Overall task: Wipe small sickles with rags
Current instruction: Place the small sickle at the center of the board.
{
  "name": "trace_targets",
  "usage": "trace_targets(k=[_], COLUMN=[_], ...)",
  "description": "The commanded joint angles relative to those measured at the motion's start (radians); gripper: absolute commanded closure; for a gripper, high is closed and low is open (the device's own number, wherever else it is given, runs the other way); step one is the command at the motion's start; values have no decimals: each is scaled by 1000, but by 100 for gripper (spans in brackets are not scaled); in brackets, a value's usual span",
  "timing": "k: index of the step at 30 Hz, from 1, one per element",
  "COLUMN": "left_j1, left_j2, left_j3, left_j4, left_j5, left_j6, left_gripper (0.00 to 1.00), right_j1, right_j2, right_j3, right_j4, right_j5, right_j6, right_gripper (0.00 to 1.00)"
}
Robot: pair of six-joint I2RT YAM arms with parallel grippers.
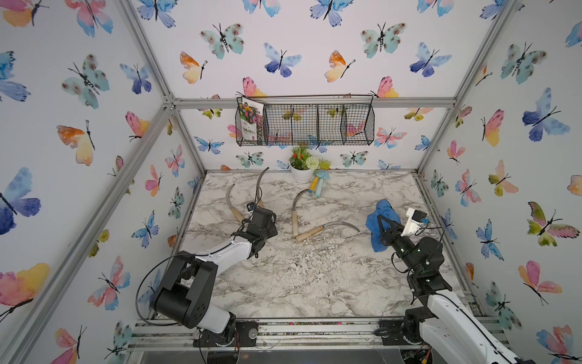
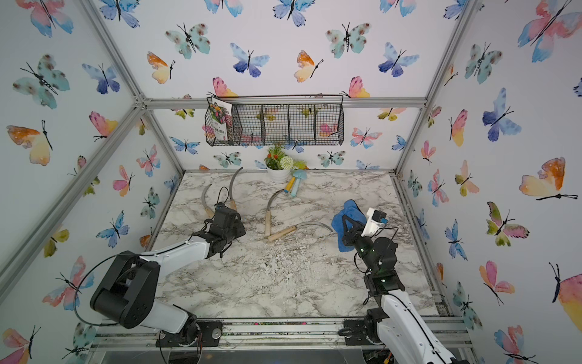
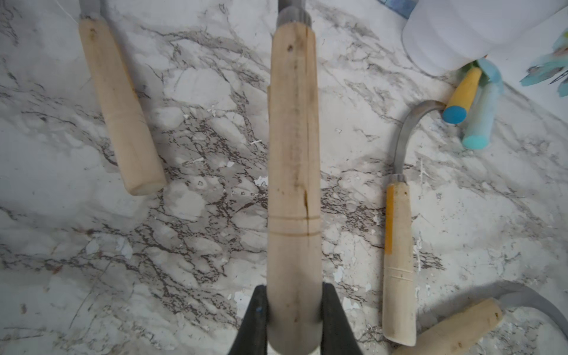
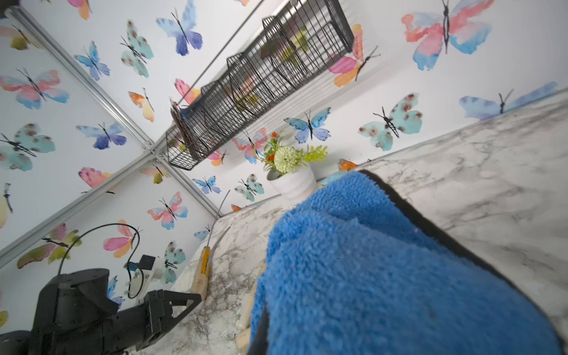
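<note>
Holding a small sickle (image 3: 293,138) on the left and the blue rag (image 1: 385,206) on the right, well apart.
Sickle side: clamped at the handle's near end by the left gripper (image 3: 293,307), long axis running near to far, blade pointing far. Rag side: bunched in the closed right gripper (image 1: 382,220), right of the loose sickle (image 1: 310,234) lying between. Probably calls for carrying the rag leftward, then stroking along the blade.

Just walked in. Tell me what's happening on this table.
The left hand is shut on the wooden handle of one small sickle near the back left of the marble table. The right hand grips the blue rag, bunched, off to the right. Rag and sickle are apart, so no wiping is under way. The other three sickles lie on the table.
</note>
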Motion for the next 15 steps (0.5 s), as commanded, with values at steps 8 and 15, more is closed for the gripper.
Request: trace_targets(k=[8,15], left_j1=[90,90], left_j2=[329,379], left_j3=[244,316], left_j4=[-245,-295], left_j5=[74,35], left_j6=[48,52], left_gripper=[100,100], right_j1=[-4,-4], right_j2=[17,-34], right_j3=[-18,-37], right_j4=[-78,-98], right_j5=[41,70], right_j6=[-54,-61], right_gripper=[98,98])
